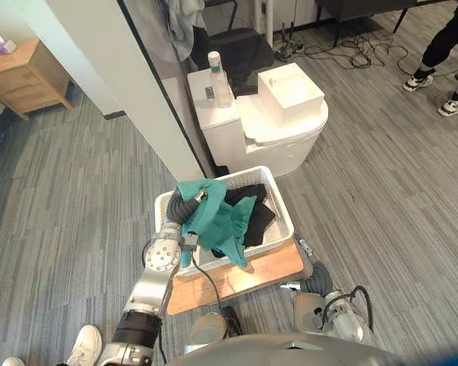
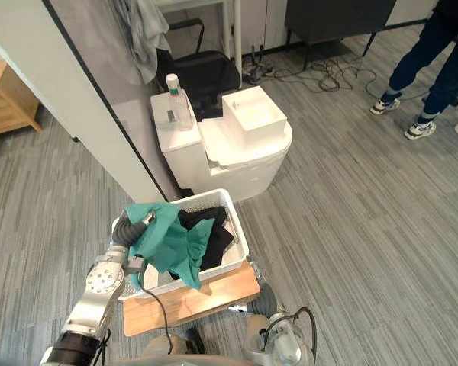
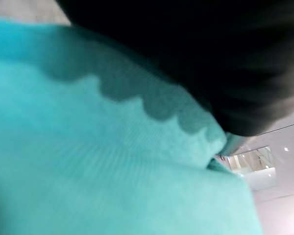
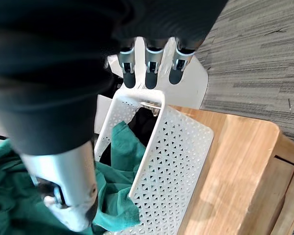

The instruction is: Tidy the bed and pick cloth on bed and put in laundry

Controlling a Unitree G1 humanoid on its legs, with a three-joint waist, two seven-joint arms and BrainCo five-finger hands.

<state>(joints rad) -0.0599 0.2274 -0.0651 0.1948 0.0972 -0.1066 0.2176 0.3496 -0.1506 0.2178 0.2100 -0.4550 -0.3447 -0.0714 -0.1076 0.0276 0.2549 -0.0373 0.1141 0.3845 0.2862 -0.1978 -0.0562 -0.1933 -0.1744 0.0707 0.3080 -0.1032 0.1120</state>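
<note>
A white laundry basket (image 1: pixel 284 210) stands on a low wooden stool (image 1: pixel 267 267). A black cloth (image 1: pixel 256 210) lies inside it. A teal cloth (image 1: pixel 221 217) hangs over the basket's left and front rim and drapes over my left hand, whose dark wrist cover (image 1: pixel 179 207) pokes out at the rim. The same teal cloth (image 3: pixel 88 171) lies right against the left wrist camera, hiding the fingers. My right hand (image 4: pixel 152 63) hovers beside the basket wall (image 4: pixel 171 161) near the stool, fingers straight and holding nothing.
A white rounded unit (image 1: pixel 282 141) stands just behind the basket, carrying a clear bottle (image 1: pixel 218 80) and a white box (image 1: pixel 290 91). A white partition (image 1: pixel 114 76) runs up on the left. A person's legs (image 1: pixel 443 69) are far right, and a shoe (image 1: pixel 84 343) is near left.
</note>
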